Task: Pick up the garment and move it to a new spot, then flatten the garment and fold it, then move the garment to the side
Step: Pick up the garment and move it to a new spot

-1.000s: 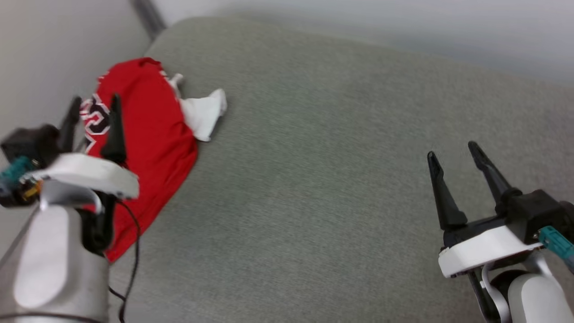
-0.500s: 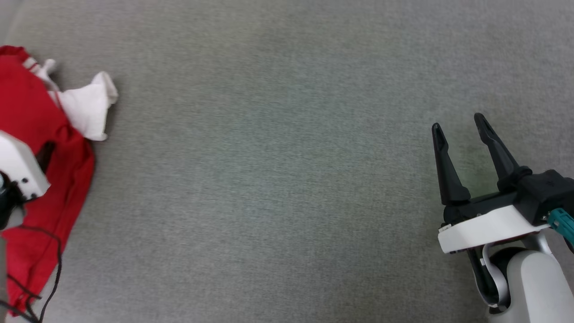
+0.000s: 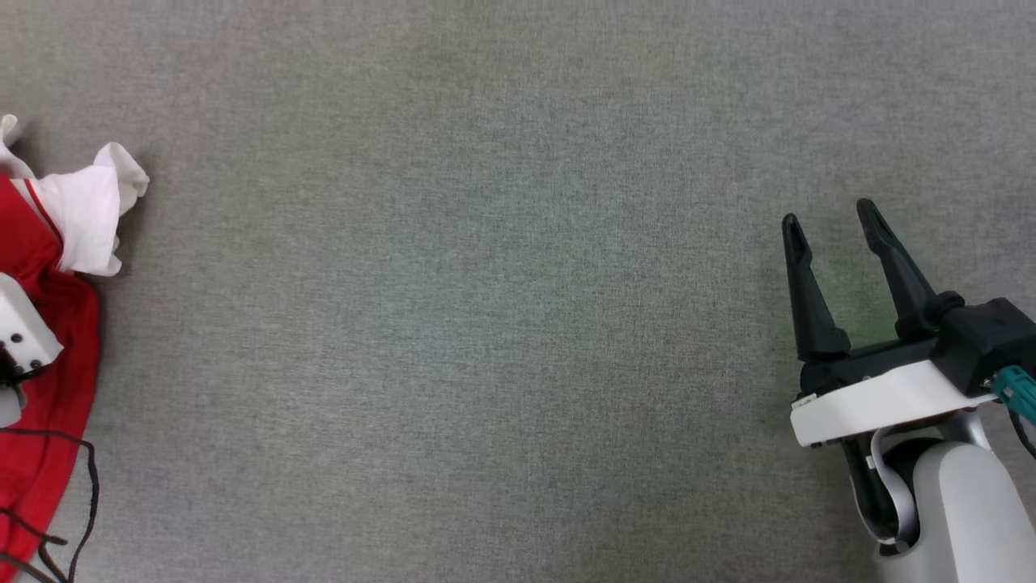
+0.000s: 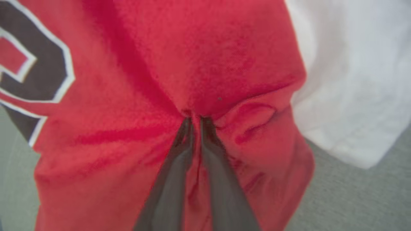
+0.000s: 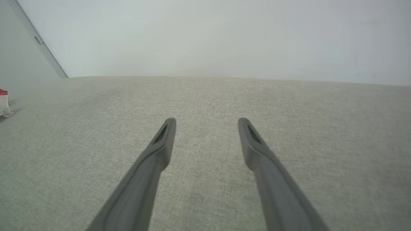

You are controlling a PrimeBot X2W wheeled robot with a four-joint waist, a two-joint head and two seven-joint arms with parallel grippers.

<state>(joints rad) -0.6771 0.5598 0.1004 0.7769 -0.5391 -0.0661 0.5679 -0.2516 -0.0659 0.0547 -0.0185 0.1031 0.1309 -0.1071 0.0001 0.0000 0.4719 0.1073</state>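
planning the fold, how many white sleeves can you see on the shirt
1: a white sleeve at the head view's left edge, bunched against the red shirt. The other may be hidden.

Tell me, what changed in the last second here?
The left gripper, open above the garment a second ago, has closed on a pinch of its red cloth. The head camera swung right, so the garment only seems to slide left. The right gripper stayed open over the grey surface.
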